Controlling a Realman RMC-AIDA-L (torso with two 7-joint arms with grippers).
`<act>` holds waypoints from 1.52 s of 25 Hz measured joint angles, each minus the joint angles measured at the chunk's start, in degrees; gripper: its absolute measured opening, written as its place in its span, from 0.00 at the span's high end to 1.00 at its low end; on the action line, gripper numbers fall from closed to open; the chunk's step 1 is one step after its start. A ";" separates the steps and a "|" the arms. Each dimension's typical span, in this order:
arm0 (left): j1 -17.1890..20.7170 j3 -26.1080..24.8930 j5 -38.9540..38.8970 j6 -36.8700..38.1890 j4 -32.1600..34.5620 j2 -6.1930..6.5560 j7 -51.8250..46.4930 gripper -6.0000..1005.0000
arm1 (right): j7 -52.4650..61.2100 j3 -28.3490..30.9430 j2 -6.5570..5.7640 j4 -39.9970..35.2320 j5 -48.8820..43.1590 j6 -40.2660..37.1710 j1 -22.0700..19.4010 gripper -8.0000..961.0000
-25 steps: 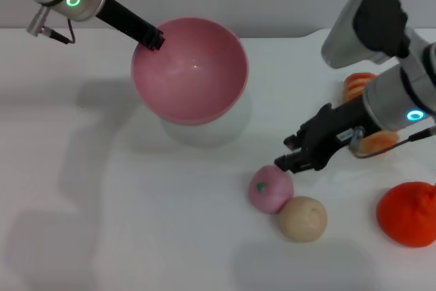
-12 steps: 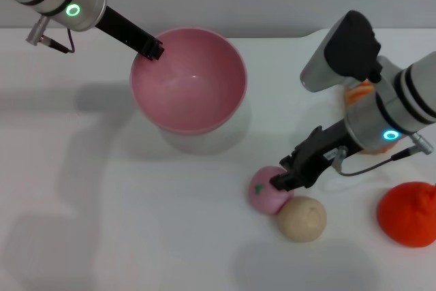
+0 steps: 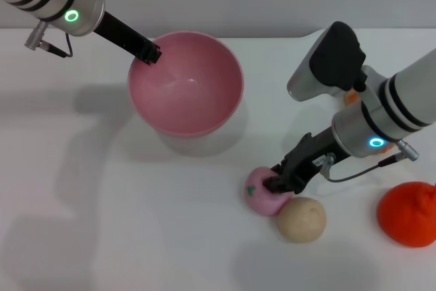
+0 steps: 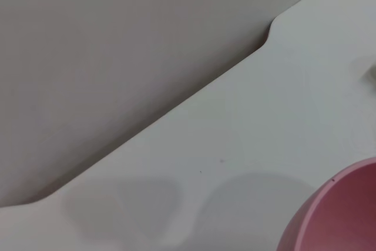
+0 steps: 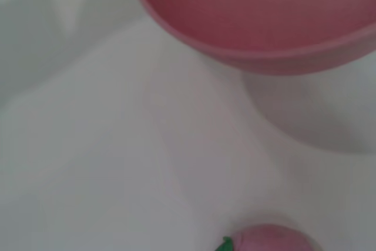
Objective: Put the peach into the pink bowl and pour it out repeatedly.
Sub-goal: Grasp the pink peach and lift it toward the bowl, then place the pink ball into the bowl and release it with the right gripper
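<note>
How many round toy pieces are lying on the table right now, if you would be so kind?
3: the peach under the right gripper, the beige ball touching it, the orange-red fruit farther right. Others may be hidden.

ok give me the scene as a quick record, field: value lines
left gripper: clamped on the pink bowl's rim, bowl held above the table
pink bowl: empty, opening up
right gripper: down at the peach, grip not confirmed
peach: on the table, touching the beige ball
beige ball: beside the peach, nearer the robot
orange-red fruit: at the robot's right edge
step: peach not yet in bowl
</note>
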 joint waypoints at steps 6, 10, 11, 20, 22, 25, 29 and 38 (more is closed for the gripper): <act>0.27 0.00 0.02 -0.71 0.01 0.00 0.20 0.91 | -0.01 -0.62 0.00 0.00 0.00 1.72 0.01 0.76; 0.40 0.00 0.03 -1.10 0.05 0.01 0.29 0.91 | 0.45 -0.15 -0.10 -2.96 0.00 1.06 -0.63 0.91; 0.48 0.00 0.03 -1.22 0.06 0.05 0.32 0.91 | 0.66 -0.13 -0.13 -4.55 0.00 0.64 -1.12 0.93; 1.09 -0.11 0.46 -0.95 0.07 0.43 0.37 0.90 | 2.83 2.63 -0.36 -28.45 -0.32 -7.23 -6.03 0.95; 1.13 -0.11 0.52 -0.89 0.08 0.46 0.38 0.90 | 3.67 3.44 -0.35 -35.91 -0.32 -8.68 -6.63 0.95; 1.15 -0.01 0.64 -0.35 0.09 0.54 0.38 0.90 | 3.87 4.23 -0.35 -39.54 -0.33 -9.41 -6.65 0.94; 1.09 0.22 0.75 0.75 0.15 0.24 0.38 0.90 | 3.83 5.54 -0.32 -44.19 -0.14 -8.89 -6.28 0.93; 0.38 3.10 0.75 1.64 0.69 -1.23 -0.07 0.89 | -0.32 4.42 -0.26 -31.09 1.64 -1.61 -0.18 0.90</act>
